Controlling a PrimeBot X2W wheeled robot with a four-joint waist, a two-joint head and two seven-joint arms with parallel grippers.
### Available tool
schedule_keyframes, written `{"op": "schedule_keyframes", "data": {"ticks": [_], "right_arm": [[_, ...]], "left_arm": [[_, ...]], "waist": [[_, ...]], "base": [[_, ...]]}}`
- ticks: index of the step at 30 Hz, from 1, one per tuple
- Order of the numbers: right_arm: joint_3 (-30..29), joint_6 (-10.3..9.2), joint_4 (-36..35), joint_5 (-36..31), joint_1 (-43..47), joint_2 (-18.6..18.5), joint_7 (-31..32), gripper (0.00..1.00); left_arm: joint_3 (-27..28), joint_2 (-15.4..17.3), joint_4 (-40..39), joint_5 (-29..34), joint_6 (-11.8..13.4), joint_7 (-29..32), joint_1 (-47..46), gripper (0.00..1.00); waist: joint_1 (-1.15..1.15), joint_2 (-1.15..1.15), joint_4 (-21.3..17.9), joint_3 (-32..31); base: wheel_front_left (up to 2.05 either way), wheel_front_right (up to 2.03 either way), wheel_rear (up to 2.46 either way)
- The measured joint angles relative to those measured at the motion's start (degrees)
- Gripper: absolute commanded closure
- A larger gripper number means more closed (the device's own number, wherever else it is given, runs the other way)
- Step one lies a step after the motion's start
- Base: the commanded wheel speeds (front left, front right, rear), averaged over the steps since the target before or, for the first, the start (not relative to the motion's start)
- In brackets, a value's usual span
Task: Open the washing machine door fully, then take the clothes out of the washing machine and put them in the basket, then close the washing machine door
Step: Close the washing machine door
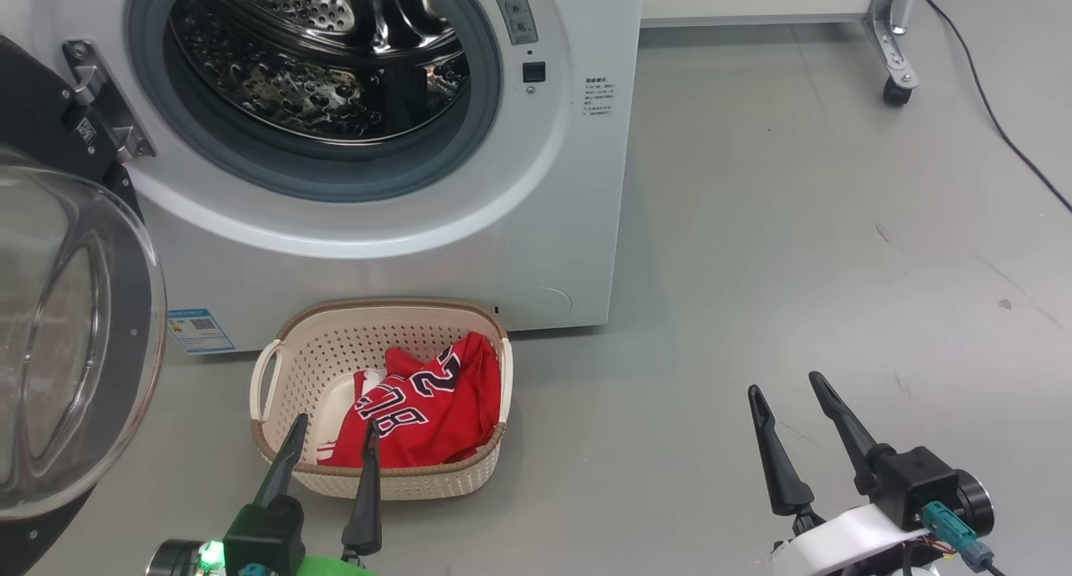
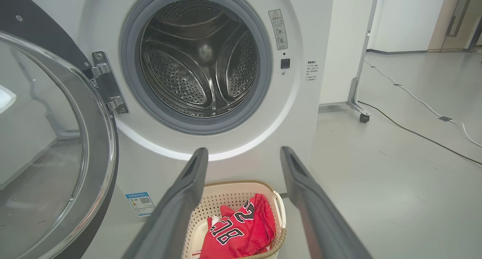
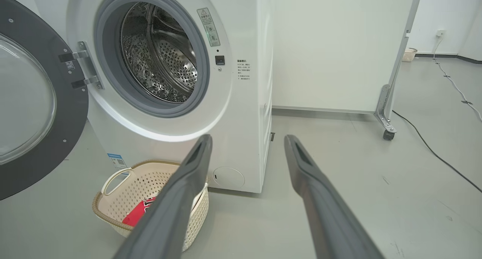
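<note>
Your left claw [image 1: 335, 421] and right claw [image 1: 785, 383] both stand open and empty. The washing machine door [image 1: 67, 333] hangs swung wide on your left, nearer the left claw, its hinge edge upright against the washing machine [image 1: 536, 224]. Red clothes [image 1: 427, 404] lie in the basket [image 1: 394, 305] below. The left wrist view looks straight to the back of the drum [image 2: 199, 59]; the head view sees it obliquely.

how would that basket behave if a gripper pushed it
The basket would probably slide rather than tip: it sits low and wide on smooth floor. Likely light too: perforated plastic with a crumpled red jersey inside.
</note>
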Motion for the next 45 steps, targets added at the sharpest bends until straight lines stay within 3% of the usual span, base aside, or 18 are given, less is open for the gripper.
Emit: {"op": "schedule_keyframes", "data": {"ticks": [13,38,45], "right_arm": [[-0.6,-0.08,-1.0,0.0,0.5,0.0,0.0,0.0],[-0.8,-0.05,-1.7,-1.1,0.6,-0.7,0.0,0.0],[0.4,0.1,-1.5,-1.5,0.5,-0.6,0.0,0.0]], "left_arm": [[2.8,0.0,0.0,0.3,0.0,0.0,0.0,0.0],[4.5,0.0,0.7,-1.8,0.0,-0.3,0.0,0.0],[5.8,0.0,1.0,-2.3,0.0,-0.6,0.0,0.0]], "waist": [[0.0,0.0,5.8,0.4],[0.0,0.0,20.9,2.2],[0.0,0.0,23.3,2.4]], "base": [[0.0,0.0,0.0],[0.0,0.0,0.0],[0.0,0.0,0.0]]}}
